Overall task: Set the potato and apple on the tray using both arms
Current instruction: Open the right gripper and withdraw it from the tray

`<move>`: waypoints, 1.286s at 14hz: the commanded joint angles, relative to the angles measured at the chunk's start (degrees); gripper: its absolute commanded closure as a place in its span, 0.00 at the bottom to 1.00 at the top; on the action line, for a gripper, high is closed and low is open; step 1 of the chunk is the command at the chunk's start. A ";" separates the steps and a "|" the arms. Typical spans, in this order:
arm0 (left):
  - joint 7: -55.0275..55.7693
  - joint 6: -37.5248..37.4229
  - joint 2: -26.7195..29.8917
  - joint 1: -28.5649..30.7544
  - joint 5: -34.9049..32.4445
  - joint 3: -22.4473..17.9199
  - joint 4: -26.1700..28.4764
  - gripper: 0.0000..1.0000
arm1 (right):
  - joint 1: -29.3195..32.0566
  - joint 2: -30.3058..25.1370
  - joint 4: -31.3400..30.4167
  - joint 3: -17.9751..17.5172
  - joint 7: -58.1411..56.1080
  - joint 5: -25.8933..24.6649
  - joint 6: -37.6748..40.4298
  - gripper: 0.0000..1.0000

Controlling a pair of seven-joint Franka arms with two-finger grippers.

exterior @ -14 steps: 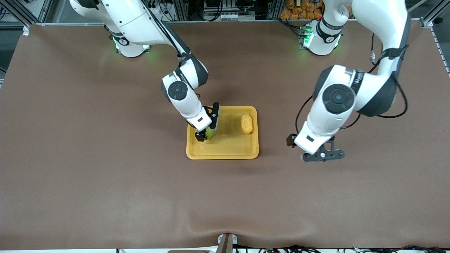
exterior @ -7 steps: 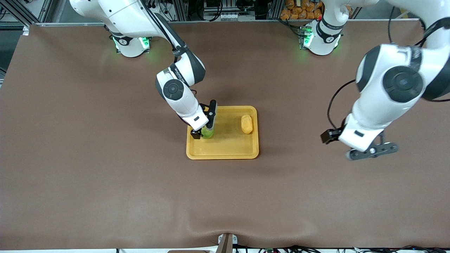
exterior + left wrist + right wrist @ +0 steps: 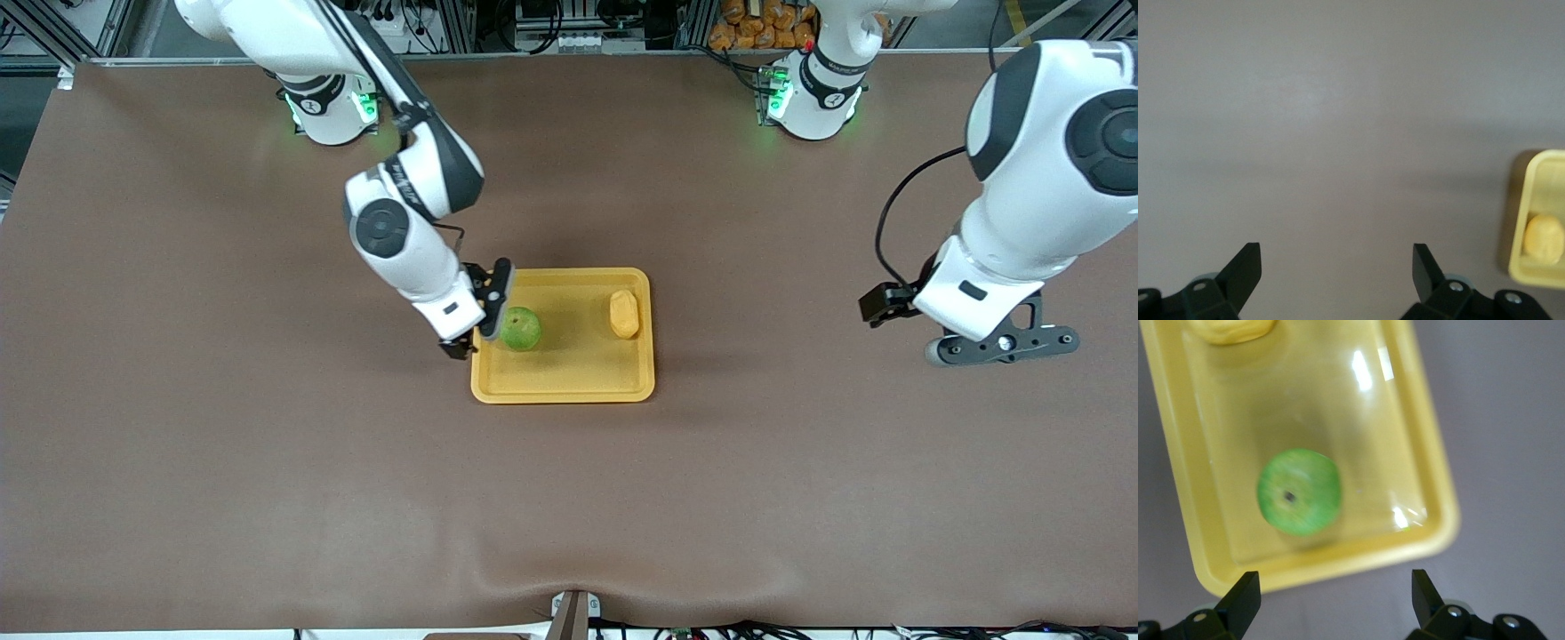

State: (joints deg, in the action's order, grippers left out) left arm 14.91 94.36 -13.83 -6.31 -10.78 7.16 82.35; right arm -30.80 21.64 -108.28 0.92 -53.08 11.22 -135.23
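Note:
The green apple [image 3: 521, 329] and the yellow-orange potato [image 3: 624, 314] both lie on the yellow tray [image 3: 569, 366], apart from each other. My right gripper [image 3: 480, 313] hangs open over the tray's edge at the right arm's end, beside the apple and holding nothing. In the right wrist view its gripper [image 3: 1331, 590] is open over the tray's rim [image 3: 1435, 477], with the apple [image 3: 1299, 492] and part of the potato [image 3: 1231, 330] in the tray. My left gripper [image 3: 1003, 345] hangs open over bare table toward the left arm's end. The left wrist view shows its gripper [image 3: 1335, 267] empty, with the tray [image 3: 1521, 200] and potato [image 3: 1545, 238] at the picture's edge.
A brown mat [image 3: 356, 489] covers the whole table. The two arm bases [image 3: 327, 111] [image 3: 813, 98] stand lit green along the edge farthest from the front camera. Nothing else lies on the mat.
The right gripper has drawn back off the apple toward the right arm's end, leaving the apple on the tray. The left arm has swung away from the tray toward its own end.

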 commanded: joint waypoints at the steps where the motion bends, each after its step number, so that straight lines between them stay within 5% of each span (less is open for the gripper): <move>1: -4.71 -4.00 2.75 0.69 0.67 0.40 0.36 0.00 | 5.47 -4.76 -0.27 -0.74 0.26 0.47 4.18 0.00; 11: -4.71 -12.01 9.52 1.92 5.24 0.40 0.89 0.00 | 29.03 -17.06 -0.70 -0.56 4.30 0.03 15.25 0.00; 18: -4.80 -11.48 9.87 4.98 6.81 0.31 1.41 0.00 | 30.01 -24.89 1.83 -0.74 34.84 -3.39 29.22 0.00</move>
State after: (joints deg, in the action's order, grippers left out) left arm 11.12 82.95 -4.92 -3.06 -5.88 7.21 82.69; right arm -1.49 -1.81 -107.55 0.35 -25.99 9.41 -109.26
